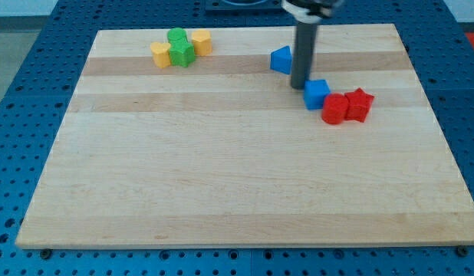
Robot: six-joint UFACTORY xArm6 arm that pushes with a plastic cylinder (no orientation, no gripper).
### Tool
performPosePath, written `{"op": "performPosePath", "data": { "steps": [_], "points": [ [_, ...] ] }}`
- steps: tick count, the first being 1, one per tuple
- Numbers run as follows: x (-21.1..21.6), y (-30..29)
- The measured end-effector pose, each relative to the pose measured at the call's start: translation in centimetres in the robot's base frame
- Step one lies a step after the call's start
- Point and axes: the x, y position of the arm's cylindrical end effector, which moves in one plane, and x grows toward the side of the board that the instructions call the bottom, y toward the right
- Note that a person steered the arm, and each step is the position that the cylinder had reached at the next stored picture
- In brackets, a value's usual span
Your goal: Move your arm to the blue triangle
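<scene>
The blue triangle [281, 60] lies near the view's top, right of centre, on the wooden board [237, 169]. My dark rod comes down from the top and my tip [300, 85] rests on the board just right of and slightly below the blue triangle, close to it. A blue cube [317, 93] sits directly right of my tip, almost touching it.
Two red blocks [334, 109] [360, 104] sit right of the blue cube. At the top left is a cluster: a yellow block [160, 54], two green blocks [182, 54] [176, 36] and another yellow block [201, 41]. A blue pegboard surrounds the board.
</scene>
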Motion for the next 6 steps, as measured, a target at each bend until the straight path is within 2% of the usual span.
{"op": "performPosePath", "data": {
  "steps": [1,2,3,5,6],
  "points": [
    [1.1,-0.5],
    [-0.7,-10.6],
    [-5.3,-11.1],
    [-11.0,-8.7],
    [-7.1,-4.4]
  ]
}}
